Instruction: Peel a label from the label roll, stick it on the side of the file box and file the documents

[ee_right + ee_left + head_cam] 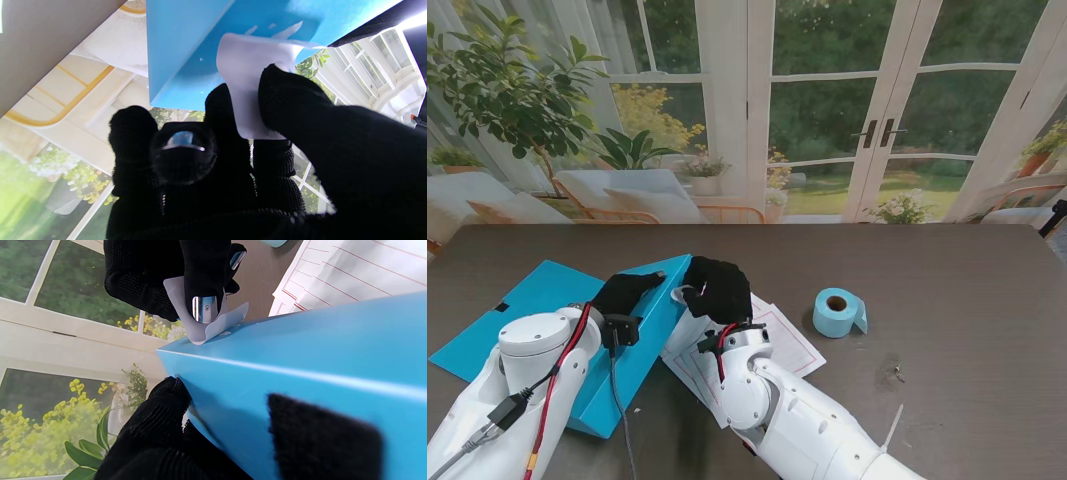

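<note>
Fingers of the right hand pinch a white label, its curled edge touching the blue file box. The left hand grips the box's corner. Documents and label roll lie on the bench to the right.

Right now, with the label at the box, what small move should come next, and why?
Probably press the label flat along the box side with the right hand. Only its edge touches; the rest curls off, pinched in the fingers. The left hand steadies the box.
</note>
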Robot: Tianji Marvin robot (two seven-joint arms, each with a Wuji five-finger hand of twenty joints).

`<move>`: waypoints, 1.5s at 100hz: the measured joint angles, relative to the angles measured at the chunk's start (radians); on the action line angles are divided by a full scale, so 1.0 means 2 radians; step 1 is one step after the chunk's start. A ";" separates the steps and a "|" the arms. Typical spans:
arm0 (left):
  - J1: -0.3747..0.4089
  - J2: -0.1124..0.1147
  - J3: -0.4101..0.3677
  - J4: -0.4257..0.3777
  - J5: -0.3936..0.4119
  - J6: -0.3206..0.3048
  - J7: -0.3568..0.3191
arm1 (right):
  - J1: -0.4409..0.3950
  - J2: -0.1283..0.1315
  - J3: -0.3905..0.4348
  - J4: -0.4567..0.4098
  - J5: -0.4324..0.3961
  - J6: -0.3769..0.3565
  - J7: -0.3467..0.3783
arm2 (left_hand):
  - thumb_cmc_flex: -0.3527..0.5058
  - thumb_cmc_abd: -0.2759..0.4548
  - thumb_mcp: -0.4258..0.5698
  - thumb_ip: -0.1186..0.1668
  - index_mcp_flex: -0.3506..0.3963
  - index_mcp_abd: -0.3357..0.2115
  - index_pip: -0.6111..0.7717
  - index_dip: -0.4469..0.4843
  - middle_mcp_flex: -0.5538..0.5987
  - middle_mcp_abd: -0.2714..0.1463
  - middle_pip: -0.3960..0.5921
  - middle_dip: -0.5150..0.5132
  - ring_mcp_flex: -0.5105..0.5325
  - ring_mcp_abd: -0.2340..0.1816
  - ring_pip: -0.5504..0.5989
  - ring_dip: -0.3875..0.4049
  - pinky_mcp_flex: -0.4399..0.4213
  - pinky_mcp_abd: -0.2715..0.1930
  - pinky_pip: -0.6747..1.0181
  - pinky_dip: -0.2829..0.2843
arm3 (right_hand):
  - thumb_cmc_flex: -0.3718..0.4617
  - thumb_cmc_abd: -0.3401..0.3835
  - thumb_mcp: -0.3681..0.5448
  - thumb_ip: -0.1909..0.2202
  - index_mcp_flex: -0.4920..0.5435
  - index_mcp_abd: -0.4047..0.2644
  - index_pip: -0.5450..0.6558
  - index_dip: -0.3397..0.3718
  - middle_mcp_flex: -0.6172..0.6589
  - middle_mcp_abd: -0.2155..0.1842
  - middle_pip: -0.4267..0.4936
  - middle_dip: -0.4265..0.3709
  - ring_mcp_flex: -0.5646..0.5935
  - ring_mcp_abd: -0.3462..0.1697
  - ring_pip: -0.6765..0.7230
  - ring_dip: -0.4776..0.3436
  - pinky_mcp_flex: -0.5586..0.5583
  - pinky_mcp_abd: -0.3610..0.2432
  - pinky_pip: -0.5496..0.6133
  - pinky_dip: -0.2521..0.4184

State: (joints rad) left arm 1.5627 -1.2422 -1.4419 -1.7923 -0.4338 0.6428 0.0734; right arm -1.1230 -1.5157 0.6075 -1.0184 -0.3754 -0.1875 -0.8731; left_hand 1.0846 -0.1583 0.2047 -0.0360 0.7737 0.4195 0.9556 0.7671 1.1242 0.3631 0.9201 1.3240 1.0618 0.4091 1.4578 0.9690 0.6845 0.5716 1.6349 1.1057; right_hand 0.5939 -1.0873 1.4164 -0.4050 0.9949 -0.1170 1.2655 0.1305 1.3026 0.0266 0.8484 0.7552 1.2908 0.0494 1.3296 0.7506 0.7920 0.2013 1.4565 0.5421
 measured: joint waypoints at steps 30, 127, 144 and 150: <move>0.001 0.000 0.000 0.000 -0.001 -0.001 -0.002 | 0.003 -0.007 -0.003 0.010 0.006 0.005 -0.001 | 0.000 0.000 0.000 0.000 0.000 0.000 0.000 0.000 0.000 0.000 0.000 0.000 0.000 0.000 0.000 0.000 0.000 0.000 0.000 0.000 | 0.000 0.000 0.000 0.000 0.000 0.000 0.002 0.000 0.000 0.000 0.000 0.000 0.000 0.000 0.000 0.000 0.000 0.000 0.000 0.000; 0.004 0.005 -0.002 0.004 0.002 -0.009 -0.023 | 0.001 -0.010 -0.001 0.013 0.007 0.033 -0.015 | 0.005 0.003 0.000 0.000 0.000 0.001 0.000 0.000 0.000 0.000 0.000 0.000 0.000 0.000 0.000 0.000 0.000 0.000 0.000 0.000 | -0.038 0.003 0.000 0.000 -0.085 0.057 -0.065 0.005 -0.104 0.030 0.019 -0.064 -0.004 0.043 -0.118 -0.065 0.000 0.038 0.007 0.012; 0.006 0.006 -0.004 0.003 0.003 -0.009 -0.025 | 0.001 -0.009 0.001 0.009 0.007 0.044 -0.012 | 0.005 0.003 0.000 0.000 0.000 0.001 0.000 0.000 0.000 0.000 0.000 0.000 0.000 0.000 0.000 0.000 0.000 0.000 0.000 0.000 | -0.047 0.022 0.000 0.020 -0.107 0.082 -0.129 0.062 -0.135 0.036 0.020 -0.073 -0.005 0.050 -0.134 -0.071 0.000 0.039 0.007 0.010; 0.006 0.006 -0.004 0.003 0.003 -0.008 -0.025 | 0.001 -0.008 0.002 0.008 0.007 0.046 -0.009 | 0.005 0.003 0.000 0.000 0.000 0.001 0.000 0.000 0.000 0.000 0.000 0.000 0.000 0.000 0.000 0.000 0.000 0.000 0.000 0.000 | -0.047 0.022 0.000 0.020 -0.112 0.082 -0.135 0.069 -0.134 0.036 0.020 -0.073 -0.005 0.050 -0.135 -0.071 0.000 0.039 0.007 0.007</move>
State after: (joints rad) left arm 1.5742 -1.2293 -1.4495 -1.7856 -0.4269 0.6258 0.0239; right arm -1.1213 -1.5323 0.6112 -1.0024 -0.3612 -0.0960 -0.8918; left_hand 1.0946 -0.1520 0.2045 -0.0360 0.7737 0.4209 0.9553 0.7671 1.1239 0.3638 0.9201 1.3241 1.0616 0.4095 1.4578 0.9689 0.6844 0.5716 1.6345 1.1060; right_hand 0.4990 -1.0426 1.4158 -0.3651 0.7712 0.0478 0.9946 0.2684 1.0347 0.0984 0.8882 0.6083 1.2804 0.1490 1.0593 0.6083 0.7920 0.2787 1.4698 0.5555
